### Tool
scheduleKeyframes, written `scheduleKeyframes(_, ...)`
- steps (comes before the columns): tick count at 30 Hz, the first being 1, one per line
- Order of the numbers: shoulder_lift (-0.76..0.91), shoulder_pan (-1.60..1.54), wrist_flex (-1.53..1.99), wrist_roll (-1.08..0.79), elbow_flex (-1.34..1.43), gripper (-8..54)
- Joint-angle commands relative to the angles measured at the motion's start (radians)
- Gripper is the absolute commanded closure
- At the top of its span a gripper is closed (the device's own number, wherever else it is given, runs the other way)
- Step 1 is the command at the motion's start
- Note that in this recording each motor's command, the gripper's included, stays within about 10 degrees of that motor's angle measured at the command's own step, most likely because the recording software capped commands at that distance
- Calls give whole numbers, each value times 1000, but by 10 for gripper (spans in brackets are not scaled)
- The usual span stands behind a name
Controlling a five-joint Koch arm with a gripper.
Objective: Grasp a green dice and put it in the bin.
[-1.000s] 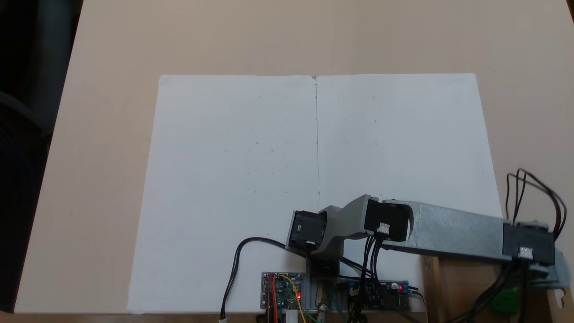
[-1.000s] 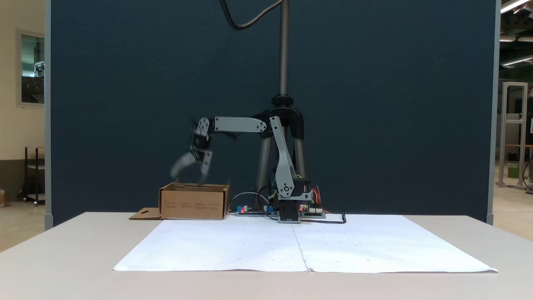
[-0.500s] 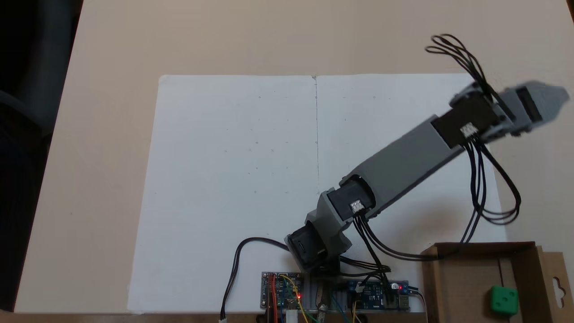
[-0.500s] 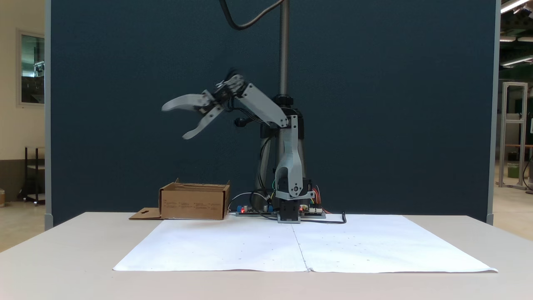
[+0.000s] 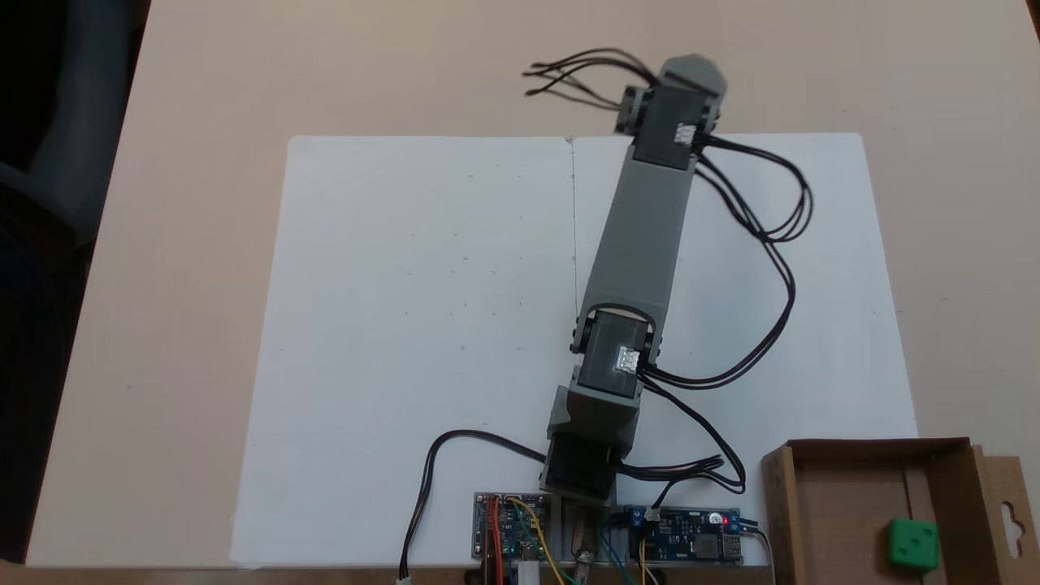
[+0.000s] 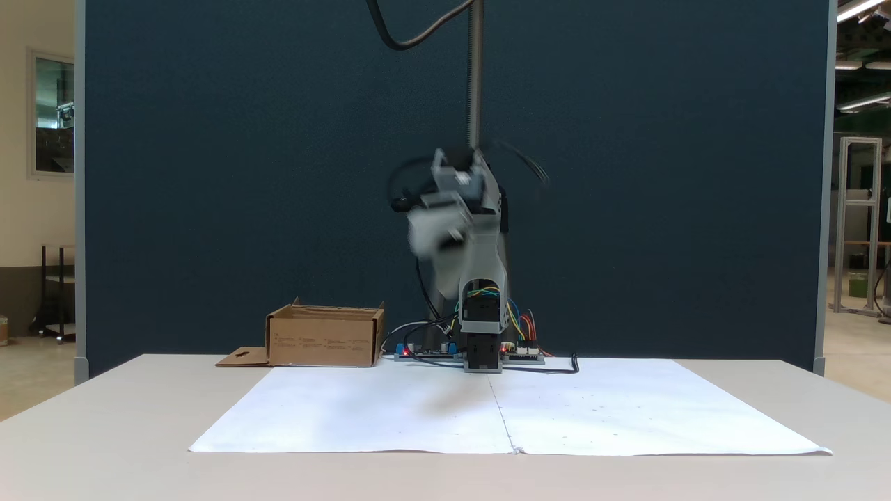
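The green dice (image 5: 912, 543) lies on the floor of the bin (image 5: 845, 496), a shallow cardboard box at the lower right of a fixed view, with its hang-hole flap (image 5: 1011, 512) at the right edge. In the other fixed view the bin (image 6: 324, 339) stands left of the arm's base and its walls hide the dice. My gripper (image 6: 433, 238) is raised high near the paper's far edge, well away from the bin, pointing toward that camera. Blur hides how its jaws stand. From above, the gripper (image 5: 691, 75) sits past the paper's far edge, mostly under the wrist.
Two white paper sheets (image 5: 422, 325) cover the middle of the tan table (image 5: 203, 97). Circuit boards (image 5: 512, 528) and loose cables (image 5: 764, 244) sit around the arm's base (image 5: 578, 475). A tripod pole (image 6: 475, 76) and a dark blue partition (image 6: 626, 174) stand behind.
The arm lifted out of the bin and swung across toward the paper's far edge. The dice stays in the bin. The jaws stood open half a second ago and are blurred now.
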Motion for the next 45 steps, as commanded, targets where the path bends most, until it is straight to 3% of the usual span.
scheduleKeyframes(1,95,-48,-162,31,83,20)
scheduleKeyframes(11,314,-230,-567,-163,703,23)
scheduleKeyframes(25,684,-213,-1077,-250,1258,25)
scheduleKeyframes(33,792,-204,-1316,-287,1425,25)
scheduleKeyframes(45,813,-207,-1712,-276,1707,25)
